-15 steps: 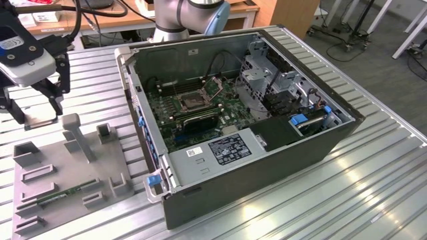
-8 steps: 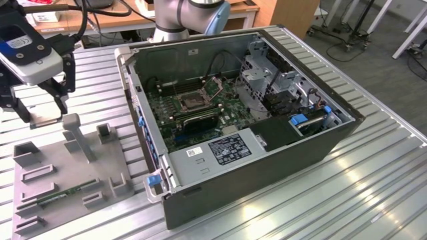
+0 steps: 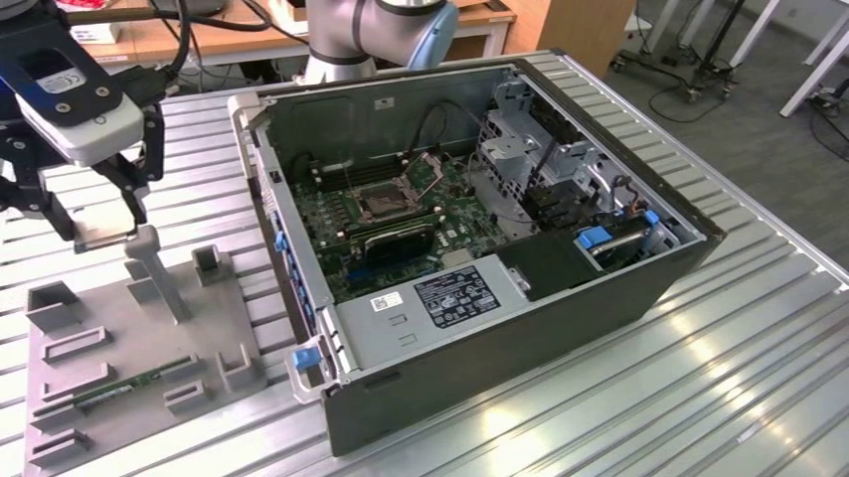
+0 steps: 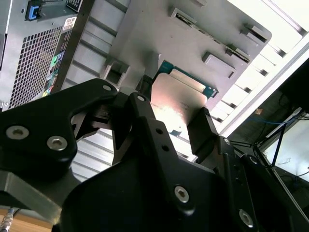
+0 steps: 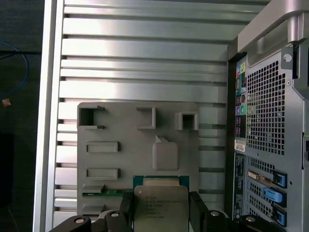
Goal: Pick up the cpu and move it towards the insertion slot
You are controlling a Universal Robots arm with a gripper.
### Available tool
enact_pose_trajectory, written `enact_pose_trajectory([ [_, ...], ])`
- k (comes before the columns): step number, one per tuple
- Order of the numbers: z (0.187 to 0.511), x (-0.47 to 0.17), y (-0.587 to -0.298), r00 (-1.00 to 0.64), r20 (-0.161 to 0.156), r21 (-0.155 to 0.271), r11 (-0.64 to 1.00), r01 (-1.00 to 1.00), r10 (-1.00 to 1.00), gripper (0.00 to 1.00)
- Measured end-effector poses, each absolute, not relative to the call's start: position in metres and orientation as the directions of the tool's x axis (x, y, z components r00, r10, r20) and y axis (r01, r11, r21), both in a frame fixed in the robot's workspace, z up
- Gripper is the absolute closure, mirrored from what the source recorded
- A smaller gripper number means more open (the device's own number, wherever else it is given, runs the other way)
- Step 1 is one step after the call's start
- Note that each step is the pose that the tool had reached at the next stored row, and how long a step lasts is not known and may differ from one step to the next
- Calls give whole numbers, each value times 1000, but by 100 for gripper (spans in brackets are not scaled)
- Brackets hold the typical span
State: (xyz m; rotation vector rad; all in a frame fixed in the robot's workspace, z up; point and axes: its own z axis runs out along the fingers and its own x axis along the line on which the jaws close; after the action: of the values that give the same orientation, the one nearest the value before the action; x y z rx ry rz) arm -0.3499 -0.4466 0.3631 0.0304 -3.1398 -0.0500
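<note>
first wrist view has the tool closed on the cpu, 2 fingers pinching opposite edges, chip held above the grey tray. exterior view puts it at that view's left, well apart from the insertion slot inside the computer case on the slatted surface. my guess: the chip's light, stiff, a bit slick on that metal face, with a delicate underside, so an edge grip like this looks right, gentle squeeze.
</note>
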Motion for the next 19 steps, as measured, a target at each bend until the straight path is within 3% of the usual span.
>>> enact_pose_trajectory([
  [19, 363, -328, -447, -1000, 1, 32, 999, -19, -19, 46],
])
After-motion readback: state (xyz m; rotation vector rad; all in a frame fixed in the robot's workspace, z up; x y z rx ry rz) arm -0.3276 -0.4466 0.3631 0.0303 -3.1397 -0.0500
